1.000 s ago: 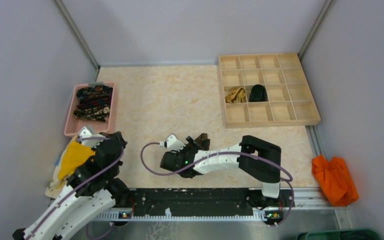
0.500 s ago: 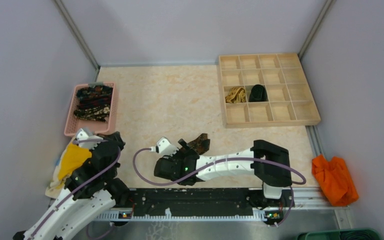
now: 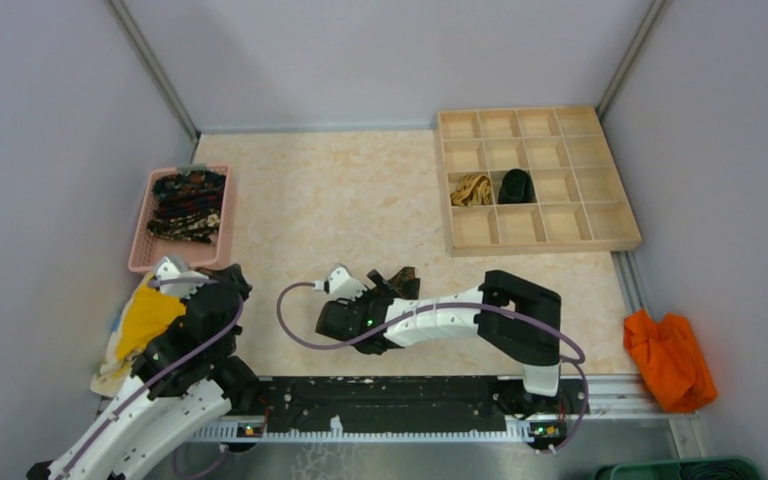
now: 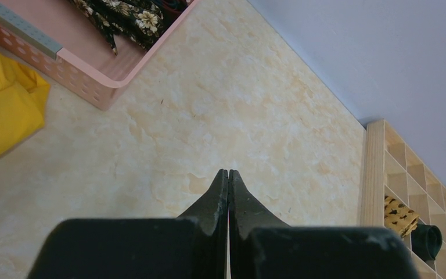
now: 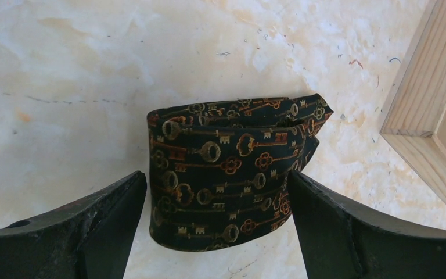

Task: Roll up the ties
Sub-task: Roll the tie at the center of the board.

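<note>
A rolled dark tie with a gold-brown key pattern (image 5: 226, 174) lies on the table between the spread fingers of my right gripper (image 5: 216, 180). The fingers stand close on either side, with a small gap on each. In the top view the tie (image 3: 403, 279) sits just beyond the right gripper (image 3: 385, 290). Several dark patterned ties (image 3: 188, 205) are piled in the pink basket (image 3: 140, 235). A tan-gold rolled tie (image 3: 472, 189) and a dark green rolled tie (image 3: 515, 186) each sit in a cell of the wooden tray (image 3: 540, 247). My left gripper (image 4: 228, 172) is shut and empty, above bare table.
A yellow cloth (image 3: 145, 318) lies under the left arm, near the basket (image 4: 93, 75). An orange cloth (image 3: 668, 358) lies at the far right. The wooden tray's corner (image 5: 424, 93) is close to the right of the rolled tie. Grey walls enclose the table.
The right gripper drew back toward the near left half a second ago, then came forward to the rolled tie again. The left arm barely moved.
</note>
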Robot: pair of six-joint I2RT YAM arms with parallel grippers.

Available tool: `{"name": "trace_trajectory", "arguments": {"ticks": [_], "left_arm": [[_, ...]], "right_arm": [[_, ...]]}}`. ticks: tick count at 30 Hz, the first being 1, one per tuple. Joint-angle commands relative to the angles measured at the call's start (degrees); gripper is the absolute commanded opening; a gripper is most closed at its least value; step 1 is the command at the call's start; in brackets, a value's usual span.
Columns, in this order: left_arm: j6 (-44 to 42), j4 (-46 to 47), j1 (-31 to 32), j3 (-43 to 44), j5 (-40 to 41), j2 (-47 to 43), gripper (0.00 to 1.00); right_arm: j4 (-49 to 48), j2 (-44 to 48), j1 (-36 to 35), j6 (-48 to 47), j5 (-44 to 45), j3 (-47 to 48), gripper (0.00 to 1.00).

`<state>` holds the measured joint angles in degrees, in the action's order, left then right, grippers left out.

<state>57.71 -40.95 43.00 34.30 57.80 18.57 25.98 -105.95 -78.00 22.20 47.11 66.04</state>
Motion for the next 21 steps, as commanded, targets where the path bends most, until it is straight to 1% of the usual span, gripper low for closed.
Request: {"name": "trace_trajectory", "arguments": {"ticks": [1,6,10,12,16,19,21], "left_arm": [[1.4,0.2,0.2,-0.8,1.7,-0.5,0.00],[0.7,1.1,0.2,-1.4,1.7,-0.5,0.00],[-0.6,2.7,0.2,-1.8,1.5,-0.4,0.00],[-0.6,2.9,0.2,-1.9,1.6,-0.2,0.00],[-1.6,4.2,0.2,-2.1,1.6,0.2,0.00],[-2.6,5.6,0.2,-2.0,1.1,0.6,0.00],[-4.1,7.1,0.2,-1.9,0.9,0.9,0.00]], "right_arm": [[-2.8,-1.1,1.5,-0.8,-0.2,-1.1,0.89],[-4.2,-1.3,2.7,-0.8,-3.9,-2.1,0.85],[-4.9,-1.6,5.1,-0.6,-8.2,-2.6,0.78],[-6.8,-0.6,6.6,-1.0,-12.4,-3.8,0.73],[-12.3,2.6,10.9,-0.6,-23.6,-6.9,0.64],[-14.4,5.0,12.6,0.5,-28.8,-8.0,0.62],[-16.9,6.9,13.4,1.6,-34.0,-9.0,0.61]]}}
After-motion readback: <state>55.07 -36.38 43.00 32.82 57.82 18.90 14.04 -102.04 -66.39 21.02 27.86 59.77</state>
